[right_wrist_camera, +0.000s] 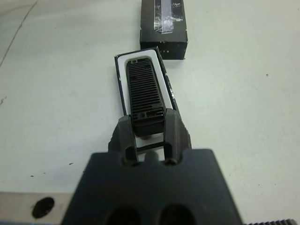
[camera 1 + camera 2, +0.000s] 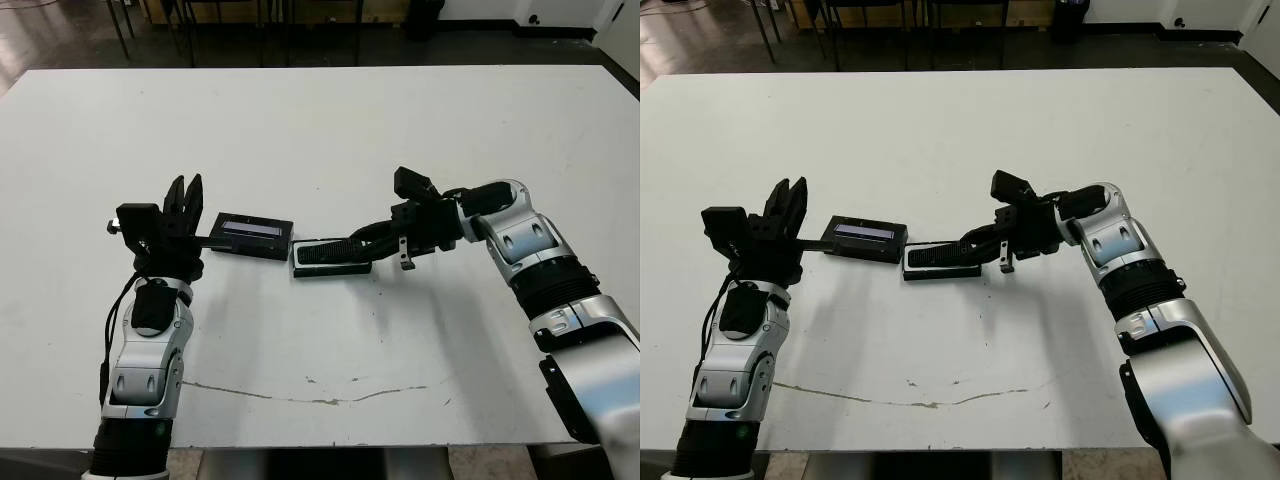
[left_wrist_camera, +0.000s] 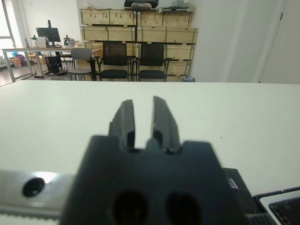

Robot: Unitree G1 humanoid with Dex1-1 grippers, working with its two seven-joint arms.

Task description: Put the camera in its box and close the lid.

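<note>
Beyond my white table (image 3: 243, 108) I see stacked wooden crates (image 3: 140, 30), two black chairs (image 3: 133, 61), and a desk with a monitor (image 3: 44, 33).

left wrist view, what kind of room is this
Probably an office or lab workspace: stacked wooden crates line the back wall, black office chairs stand before them, and a desk with a monitor sits to one side.

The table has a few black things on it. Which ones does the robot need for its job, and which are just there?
Needed:
camera, held at one end by the right gripper, lying in the box
box, white inside
lid, on the table beside the box

Just there:
left gripper, holding nothing
chairs beyond the table
</note>
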